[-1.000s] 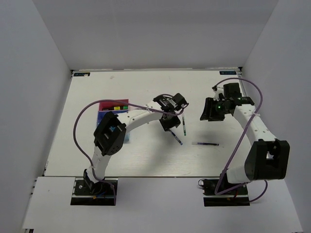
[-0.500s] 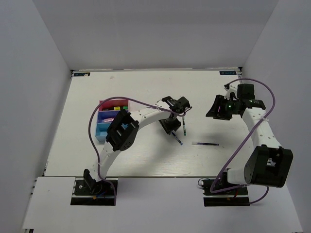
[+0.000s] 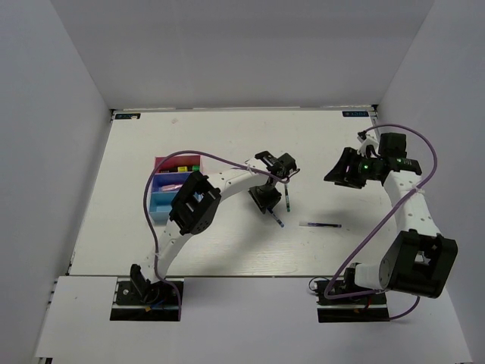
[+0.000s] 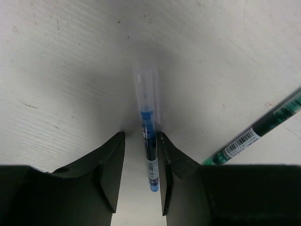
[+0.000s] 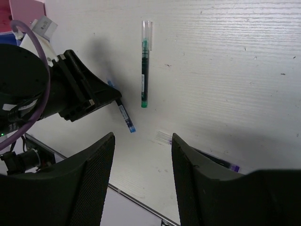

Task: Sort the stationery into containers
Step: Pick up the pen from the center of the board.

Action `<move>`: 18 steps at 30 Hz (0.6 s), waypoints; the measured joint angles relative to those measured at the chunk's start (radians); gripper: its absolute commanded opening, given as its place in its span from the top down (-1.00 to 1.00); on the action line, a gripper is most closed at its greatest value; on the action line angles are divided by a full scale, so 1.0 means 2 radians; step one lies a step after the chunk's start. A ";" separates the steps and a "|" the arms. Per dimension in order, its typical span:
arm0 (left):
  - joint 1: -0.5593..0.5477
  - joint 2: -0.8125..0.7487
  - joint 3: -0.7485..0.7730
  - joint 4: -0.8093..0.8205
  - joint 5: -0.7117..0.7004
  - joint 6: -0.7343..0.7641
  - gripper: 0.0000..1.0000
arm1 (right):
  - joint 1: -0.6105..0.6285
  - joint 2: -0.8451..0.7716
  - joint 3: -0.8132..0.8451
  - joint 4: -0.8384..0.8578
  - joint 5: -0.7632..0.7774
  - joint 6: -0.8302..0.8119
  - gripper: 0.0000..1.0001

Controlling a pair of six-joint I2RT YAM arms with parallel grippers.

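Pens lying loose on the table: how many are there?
3. A blue pen lies straddled by the left pincer, a green pen just beside it, and a purple pen apart, nearer the right arm. More may hide in the bins.

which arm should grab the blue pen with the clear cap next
Left. The left claw straddles the thin blue clear-capped pen, jaws open either side; the right claw hovers well off to the right.

1. The organizer (image 3: 168, 189) sits on your counter (image 3: 227, 136), nine o'clock from the left pincer (image 3: 267, 202).
2. One pen (image 4: 149, 141) lies between that pincer's fingers (image 4: 110, 165), a second pen (image 4: 256, 134) just at its three o'clock.
3. A third pen (image 3: 320, 224) lies at its four o'clock.
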 measured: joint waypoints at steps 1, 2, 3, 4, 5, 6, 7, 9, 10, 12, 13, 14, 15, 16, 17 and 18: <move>0.000 0.001 0.000 -0.001 0.000 0.000 0.12 | -0.003 -0.003 0.000 0.000 -0.004 0.001 -0.11; 0.000 0.001 0.001 -0.002 0.001 -0.001 0.15 | -0.005 -0.006 0.000 0.000 -0.007 0.002 -0.11; 0.000 0.001 0.001 -0.003 0.002 -0.002 0.18 | -0.006 -0.008 -0.001 0.000 -0.009 0.003 -0.11; 0.001 0.001 0.001 -0.004 0.002 -0.003 0.26 | -0.008 -0.010 -0.001 0.000 -0.013 0.004 -0.11; 0.001 0.001 0.000 -0.005 0.002 -0.004 0.34 | -0.010 -0.012 -0.001 0.000 -0.017 0.005 -0.11; 0.002 0.000 -0.003 -0.006 0.003 -0.004 0.49 | -0.012 -0.013 -0.001 0.000 -0.019 0.005 -0.11; 0.002 -0.001 -0.005 -0.004 0.004 -0.005 0.55 | -0.014 -0.013 -0.001 0.000 -0.022 0.005 -0.11; 0.002 -0.009 -0.021 0.004 0.007 -0.008 0.73 | -0.018 -0.013 -0.002 0.000 -0.028 0.005 -0.11; 0.002 -0.016 -0.033 0.013 0.008 -0.008 0.89 | -0.020 -0.013 -0.004 0.000 -0.031 0.005 -0.11; 0.002 -0.030 -0.058 0.025 0.009 -0.011 1.00 | -0.021 -0.013 -0.008 -0.001 -0.036 0.005 -0.15; 0.002 -0.036 -0.069 0.031 0.010 -0.011 1.00 | -0.022 -0.013 -0.009 -0.002 -0.038 0.005 -0.25; 0.002 -0.043 -0.079 0.039 0.011 -0.010 1.00 | -0.022 -0.013 -0.010 -0.002 -0.041 0.003 -0.35; 0.002 -0.047 -0.085 0.042 0.011 -0.007 1.00 | -0.023 -0.014 -0.010 -0.002 -0.047 0.001 -0.43; 0.002 -0.049 -0.088 0.043 0.011 -0.001 1.00 | -0.023 -0.014 -0.011 -0.003 -0.054 -0.005 -0.54; 0.000 -0.050 -0.089 0.044 0.010 0.010 1.00 | -0.023 -0.015 -0.013 -0.004 -0.065 -0.014 -0.54; -0.001 -0.050 -0.088 0.046 0.006 0.022 1.00 | -0.023 -0.016 -0.015 -0.006 -0.086 -0.028 -0.54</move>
